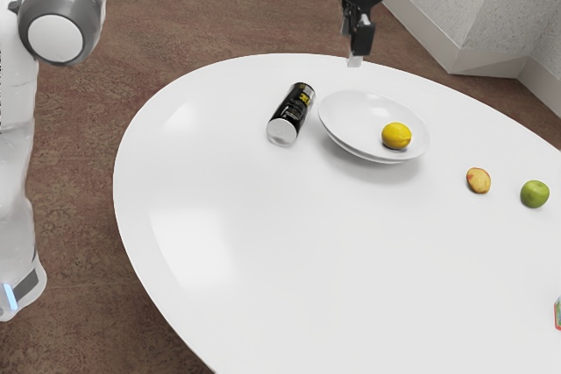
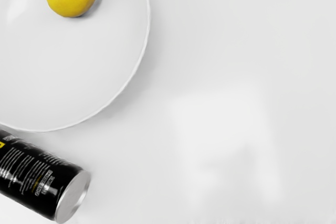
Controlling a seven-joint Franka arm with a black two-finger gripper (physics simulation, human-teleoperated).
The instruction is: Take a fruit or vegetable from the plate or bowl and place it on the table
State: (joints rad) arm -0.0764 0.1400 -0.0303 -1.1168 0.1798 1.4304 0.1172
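Lemon (image 1: 396, 136): resting inside the white dish (image 1: 340, 113), near the rim in the exterior view and waiting to be lifted out.
Gripper (image 1: 355, 57): hanging raised, well apart from the lemon; not revealing whether spread or pressed together (not guessing at that), but apparently carrying nothing.
Descent: risking a miss or a knock against the dish's rim, by coming straight down without first moving over the fruit.
Grasp: risking a roll up or along the curved dish, by pushing the round skin off-centre or from one side only.
Black can (image 1: 292, 113): lying on its side just beside the dish, so possibly rolling off if being brushed by a low, wide approach.
Release: risking a runaway on the smooth table (image 1: 263, 243), by dropping from too high or too near the edge.
Wrist view: cutting off the lemon's top, much of the dish and the can's far end.
Green fruit (image 1: 535, 194) and yellow-red piece (image 1: 478, 180): lying apart on the table, the latter being hard to name.
Object at the exterior view's right edge (image 1: 558, 314): showing as a mere sliver, so escaping identification.
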